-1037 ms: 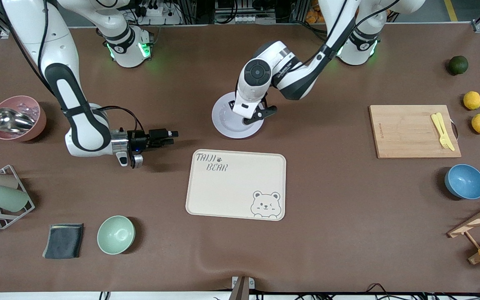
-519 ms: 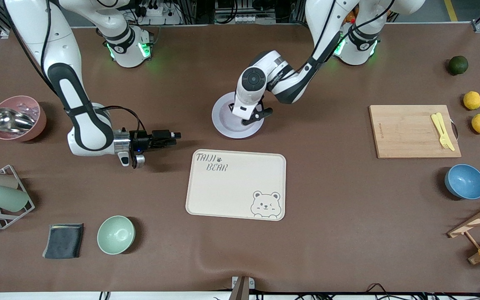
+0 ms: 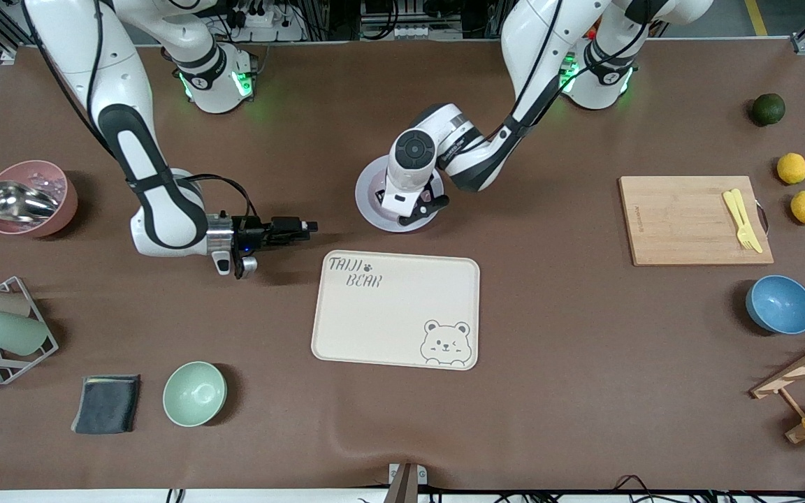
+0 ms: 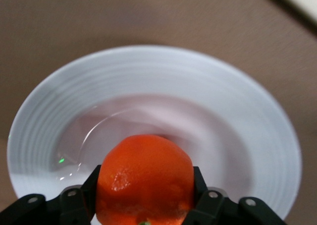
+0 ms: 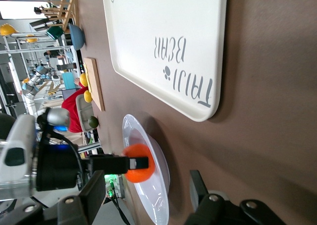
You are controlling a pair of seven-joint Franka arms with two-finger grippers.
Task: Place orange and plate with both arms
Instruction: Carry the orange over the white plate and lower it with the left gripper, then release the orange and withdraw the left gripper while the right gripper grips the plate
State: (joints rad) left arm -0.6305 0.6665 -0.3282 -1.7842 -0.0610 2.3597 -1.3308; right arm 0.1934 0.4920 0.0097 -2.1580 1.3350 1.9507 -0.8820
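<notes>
The left gripper [image 4: 143, 216] pinches the orange [image 4: 145, 178] between its two fingers [image 4: 74, 205], w/ the fruit just above the well of the plate [image 4: 237, 111]. In the left wrist view a pale ring of plate rim shows to the left, to the right and above the orange, so it sits approx. over the plate's centre, not near an edge. I cannot tell if the orange touches the plate surface. The orange is round, no long axis to name.

The front view hides the orange under the left gripper [image 3: 411, 204]; only the plate [image 3: 367, 202] shows there. The right wrist view gives the side look: orange [image 5: 137, 169] over the plate [image 5: 148, 155], held by the left gripper [image 5: 130, 163].

The right gripper [image 3: 301, 227] hovers low over bare table, fingers spread apart w/ nothing between, pointing toward the plate. In its own view its fingers [image 5: 198, 185] frame the plate's rim. The bear-print tray [image 3: 395, 307] lies just beside it, nearer to the front camera than the plate; a strip of table stays free between the tray [image 5: 163, 41] edge and the plate rim.
</notes>
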